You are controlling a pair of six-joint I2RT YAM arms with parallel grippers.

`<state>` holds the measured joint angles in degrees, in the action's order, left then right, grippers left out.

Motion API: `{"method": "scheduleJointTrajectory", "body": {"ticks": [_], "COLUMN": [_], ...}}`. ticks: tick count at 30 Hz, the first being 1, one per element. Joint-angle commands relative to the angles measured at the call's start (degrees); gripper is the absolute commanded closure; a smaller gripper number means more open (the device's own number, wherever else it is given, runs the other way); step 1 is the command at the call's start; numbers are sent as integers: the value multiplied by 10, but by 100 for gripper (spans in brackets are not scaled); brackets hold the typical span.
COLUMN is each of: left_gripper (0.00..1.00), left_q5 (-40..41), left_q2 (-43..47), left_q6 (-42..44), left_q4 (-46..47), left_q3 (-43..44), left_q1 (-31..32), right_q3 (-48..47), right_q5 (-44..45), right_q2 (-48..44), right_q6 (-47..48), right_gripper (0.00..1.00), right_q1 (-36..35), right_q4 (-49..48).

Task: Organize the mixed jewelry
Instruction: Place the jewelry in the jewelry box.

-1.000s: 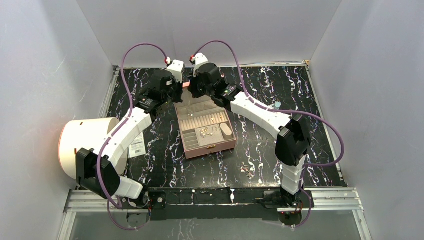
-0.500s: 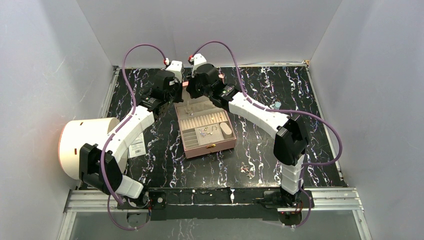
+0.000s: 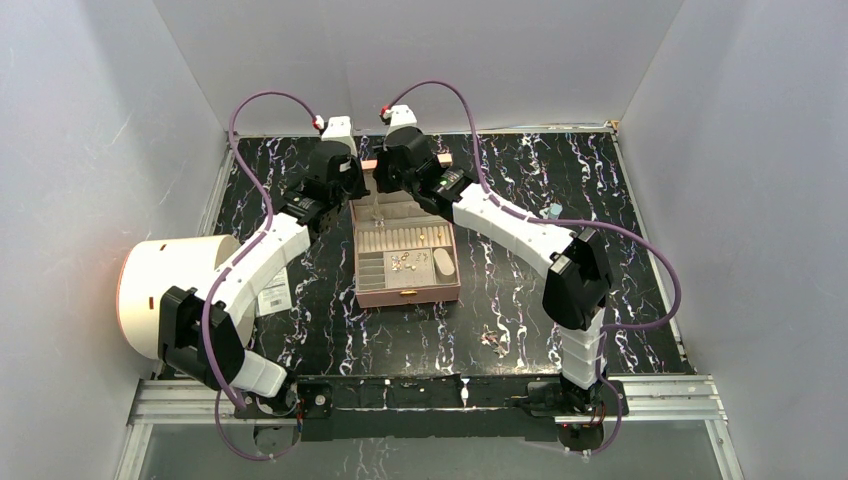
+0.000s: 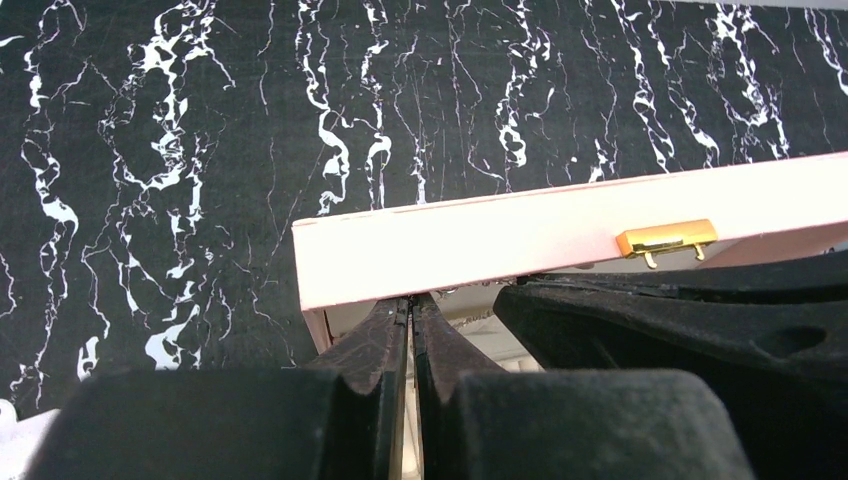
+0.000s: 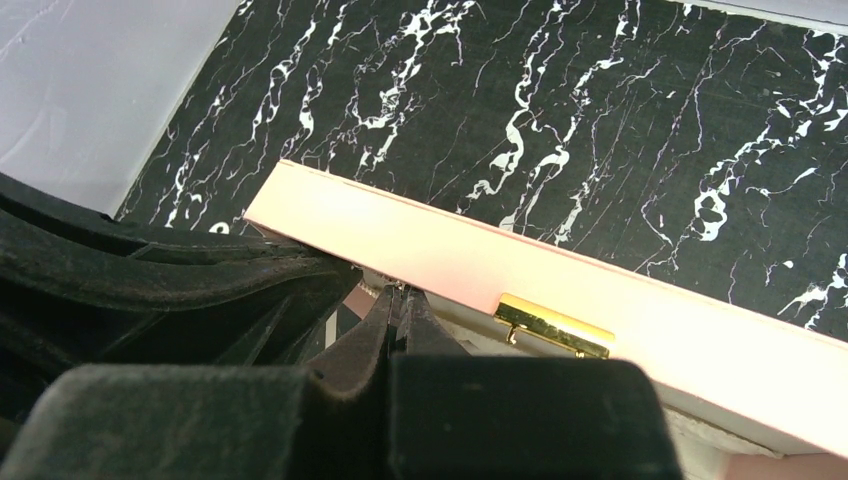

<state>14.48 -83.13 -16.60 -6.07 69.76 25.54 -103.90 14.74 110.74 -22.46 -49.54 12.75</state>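
The pink box (image 3: 372,290) stands open mid-table with its lid (image 4: 480,245) raised at the back. Small gold and silvery jewelry (image 3: 405,262) lies in its compartments. More pieces (image 3: 492,340) lie loose on the table at the front right. My left gripper (image 3: 364,188) and right gripper (image 3: 380,188) meet at the lid's edge above the box's back left. In the left wrist view my gripper (image 4: 410,298) is shut just under the lid, with a thin silvery chain (image 4: 470,296) at its tips. In the right wrist view my gripper (image 5: 400,291) is shut there too.
A cream cylinder (image 3: 165,295) lies on its side at the left, with a white paper tag (image 3: 272,292) beside it. A small pale blue bit (image 3: 553,211) shows by the right arm. The lid bears a gold clasp (image 5: 550,325). Grey walls close in three sides.
Both grippers have turned a little. The pink box has shifted left and turned squarer to the table.
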Motion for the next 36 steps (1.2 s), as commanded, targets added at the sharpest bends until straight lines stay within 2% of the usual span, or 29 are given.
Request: {"method": "scheduleJointTrajectory", "body": {"ticks": [1, 12, 18, 23, 36], "left_gripper": [100, 100, 100, 93, 88], "left_q5": [73, 126, 120, 129, 147], "left_q2": [27, 27, 15, 17, 15], "left_q6": [-42, -118, -156, -173, -180], "left_q4": [38, 58, 58, 58, 55], "left_q3": [-11, -29, -21, -24, -17], "left_q1": [13, 24, 25, 25, 25], "right_q3": [-28, -20, -27, -28, -26], "right_q5": [43, 89, 104, 113, 116], "right_q2": [0, -2, 2, 4, 7], "right_q6": [-24, -51, -64, -73, -83], "right_gripper": [100, 100, 100, 100, 100], "right_q1": [-5, -12, -13, -13, -13], "right_q4": [-6, 0, 11, 17, 14]}}
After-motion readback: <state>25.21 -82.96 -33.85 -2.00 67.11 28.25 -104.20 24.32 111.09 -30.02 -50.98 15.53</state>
